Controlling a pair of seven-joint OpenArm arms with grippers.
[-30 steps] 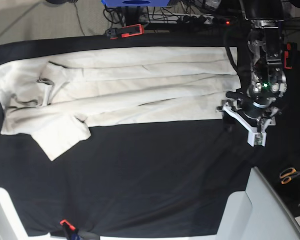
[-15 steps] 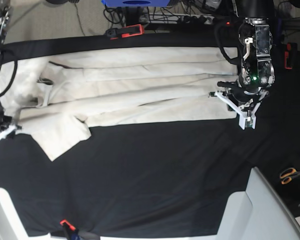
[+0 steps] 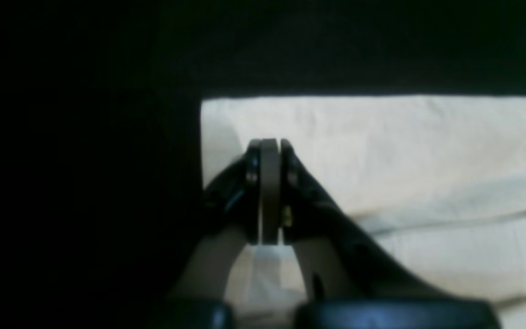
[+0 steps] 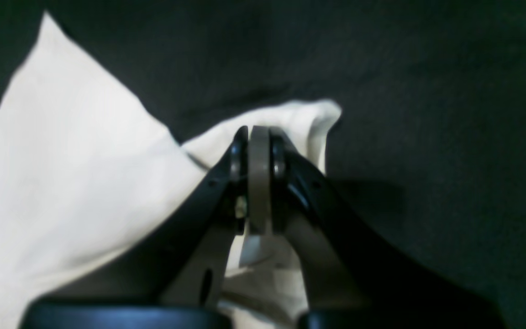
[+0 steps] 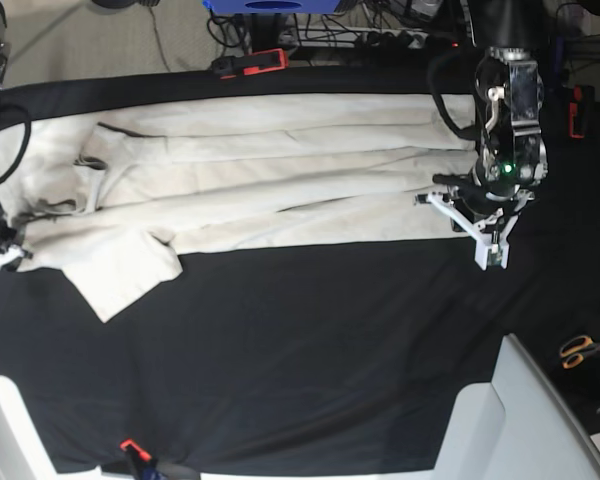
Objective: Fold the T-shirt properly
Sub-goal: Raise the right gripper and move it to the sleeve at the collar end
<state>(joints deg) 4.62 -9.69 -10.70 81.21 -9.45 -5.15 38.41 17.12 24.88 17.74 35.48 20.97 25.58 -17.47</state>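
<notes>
My left claw [image 5: 458, 212] has slid in from the 3 o'clock side over the last second and now sits over the hem corner of the T-shirt [image 5: 280, 180], pads pressed together; whether cloth is pinched I cannot tell. My right claw [image 4: 259, 137] has arrived at 9 o'clock, also closed, at the sleeve edge. The shirt lies stretched across the far half of the tabletop [image 5: 310, 350]. Both ends look ready for the next fold.
</notes>
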